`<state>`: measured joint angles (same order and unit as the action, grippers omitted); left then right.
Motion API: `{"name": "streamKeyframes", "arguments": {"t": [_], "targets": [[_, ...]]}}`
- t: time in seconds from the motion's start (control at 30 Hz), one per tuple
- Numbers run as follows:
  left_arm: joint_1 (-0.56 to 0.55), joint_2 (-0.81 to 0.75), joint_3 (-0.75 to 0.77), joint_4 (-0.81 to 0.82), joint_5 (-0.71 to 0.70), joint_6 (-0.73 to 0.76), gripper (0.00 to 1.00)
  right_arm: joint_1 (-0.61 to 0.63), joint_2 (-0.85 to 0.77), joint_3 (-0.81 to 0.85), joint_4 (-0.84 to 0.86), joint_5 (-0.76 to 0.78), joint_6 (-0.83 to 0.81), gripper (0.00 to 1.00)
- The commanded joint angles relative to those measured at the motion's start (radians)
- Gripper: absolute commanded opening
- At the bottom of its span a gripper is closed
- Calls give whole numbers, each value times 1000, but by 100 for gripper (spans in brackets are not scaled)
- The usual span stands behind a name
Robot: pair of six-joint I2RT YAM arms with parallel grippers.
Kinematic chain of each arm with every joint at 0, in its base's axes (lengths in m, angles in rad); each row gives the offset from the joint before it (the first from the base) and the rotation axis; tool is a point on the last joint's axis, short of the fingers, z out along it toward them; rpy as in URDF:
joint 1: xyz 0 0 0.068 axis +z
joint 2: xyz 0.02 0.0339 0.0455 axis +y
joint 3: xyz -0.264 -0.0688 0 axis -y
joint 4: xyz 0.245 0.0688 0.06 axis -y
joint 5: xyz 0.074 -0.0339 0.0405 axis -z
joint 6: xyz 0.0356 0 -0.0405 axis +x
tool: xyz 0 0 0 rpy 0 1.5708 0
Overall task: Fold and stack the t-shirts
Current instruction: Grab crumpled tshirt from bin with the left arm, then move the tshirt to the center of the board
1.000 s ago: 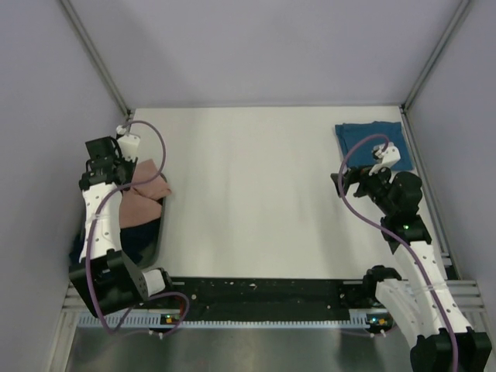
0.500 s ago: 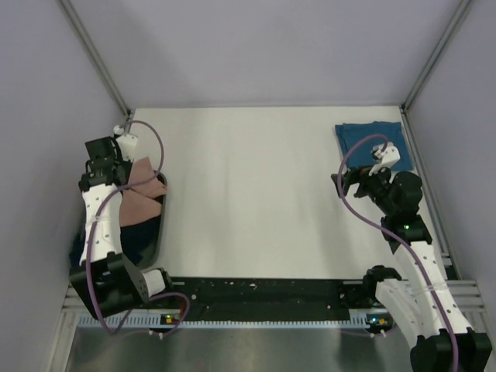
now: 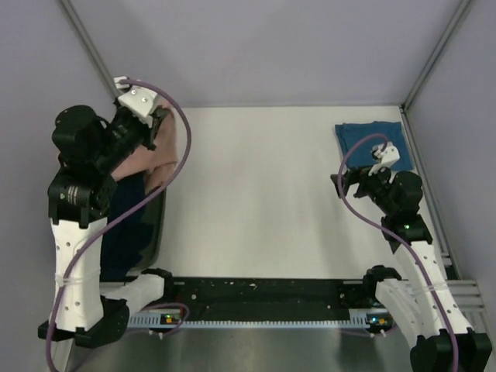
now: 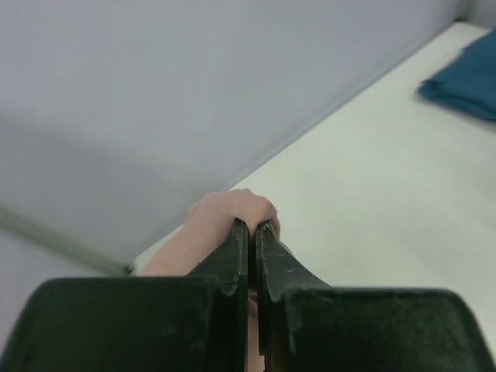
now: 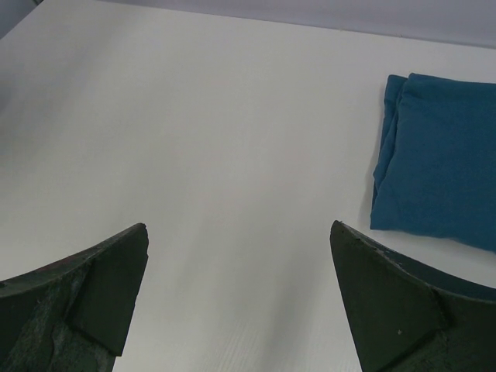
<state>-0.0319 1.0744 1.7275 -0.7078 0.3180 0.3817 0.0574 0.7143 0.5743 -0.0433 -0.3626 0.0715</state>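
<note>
Seen from above, my left gripper (image 3: 157, 118) is in the upper left of the frame, high over the far left corner of the white counter (image 3: 256, 201). Its 2 fingers are pressed together on a bunched fold of the salmon-pink t-shirt (image 3: 164, 151). The cloth hangs from that grip in a loose drape toward the dark green bin (image 3: 159, 225) at the left edge of the frame. Inside the bin lies the dark navy t-shirt (image 3: 128, 232), partly hidden behind my arm.

My left wrist camera shows the left gripper (image 4: 253, 227) at the lower middle of the frame, its jaws almost touching. A rounded lump of the salmon-pink t-shirt (image 4: 225, 215) pokes out just past the tips, with a pale grey wall (image 4: 155, 93) behind it.

My right gripper (image 3: 339, 182) hangs at the right of the top view, above bare counter, wide open and holding nothing. The teal-blue t-shirt (image 3: 368, 136) lies folded flat in the upper right of that frame, near this gripper but not touching it.

In my right wrist view the 2 dark fingers sit in the bottom corners, the right gripper (image 5: 237, 228) spread wide, and the teal-blue t-shirt (image 5: 434, 155) lies at the right edge.
</note>
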Motion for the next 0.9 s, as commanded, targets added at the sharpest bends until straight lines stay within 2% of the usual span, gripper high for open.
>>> {"name": "streamKeyframes", "arguments": {"t": [0.0, 0.07, 0.13, 0.2, 0.23, 0.27, 0.33, 0.47, 0.57, 0.7, 0.87], "targets": [[-274, 114, 6, -16, 72, -30, 0, 13, -16, 76, -3, -45, 4, 99], [-461, 191, -25, -21, -12, 14, 0, 13, -16, 91, -18, -65, 13, 99], [-589, 249, -69, -25, 36, 61, 0, 12, -13, 117, -39, -85, 28, 99], [-661, 307, -120, -9, 97, 83, 0, 12, -3, 153, -65, -98, 45, 99], [-690, 341, -138, -6, 121, 88, 8, 13, 7, 165, -81, -104, 54, 99], [-707, 370, -149, -9, 150, 94, 34, 13, 22, 182, -99, -113, 56, 99], [-723, 412, -155, -21, 176, 85, 96, 12, 57, 203, -139, -136, 60, 99], [-677, 366, -176, -18, 43, 49, 99, 16, 128, 208, -178, -173, 76, 99], [-542, 277, -247, -13, -35, 63, 99, 54, 177, 193, -196, -133, 103, 99], [-378, 142, -383, -82, -238, 141, 99, 201, 264, 168, -199, 18, 93, 99], [-185, -16, -661, -208, -413, 307, 98, 470, 492, 228, -208, 148, 1, 99]]}}
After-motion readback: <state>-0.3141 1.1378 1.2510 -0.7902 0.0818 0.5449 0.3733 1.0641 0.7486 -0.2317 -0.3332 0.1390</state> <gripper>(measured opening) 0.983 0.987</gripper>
